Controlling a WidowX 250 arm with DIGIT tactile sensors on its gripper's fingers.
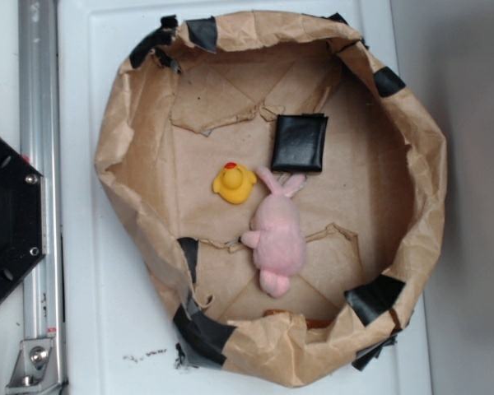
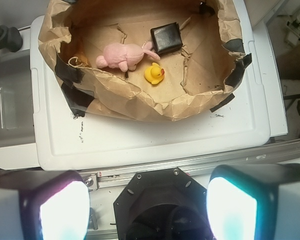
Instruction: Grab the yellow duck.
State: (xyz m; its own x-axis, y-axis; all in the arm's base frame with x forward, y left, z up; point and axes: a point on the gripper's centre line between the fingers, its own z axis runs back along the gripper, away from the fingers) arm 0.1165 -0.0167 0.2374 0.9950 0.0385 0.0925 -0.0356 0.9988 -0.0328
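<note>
**Supervisor:** Report gripper status.

**Operator:** In the wrist view I see the gripper (image 2: 147, 207) at the bottom edge, its two fingers (image 2: 57, 210) spread wide apart with nothing between them. It hangs above the black base (image 2: 165, 197) and the metal rail (image 2: 190, 165), well clear of the work area. It does not appear in the exterior view.

**Supervisor:** Locate the target.

**Operator:** I read the yellow duck (image 1: 234, 183) on the floor of the brown paper basin (image 1: 119, 140), left of centre in the exterior view. Its orange-red patch points toward the basin's far rim. It sits upright and free.

**Supervisor:** Adjacent items?

**Operator:** The pink bunny (image 1: 277, 234) lies just beside the duck; I cannot tell if its ear touches it. A black square pouch (image 1: 300, 142) lies beyond the bunny's ears. Black tape (image 1: 204, 333) patches the basin rim. The basin rests on a white lid (image 1: 107, 346).
</note>
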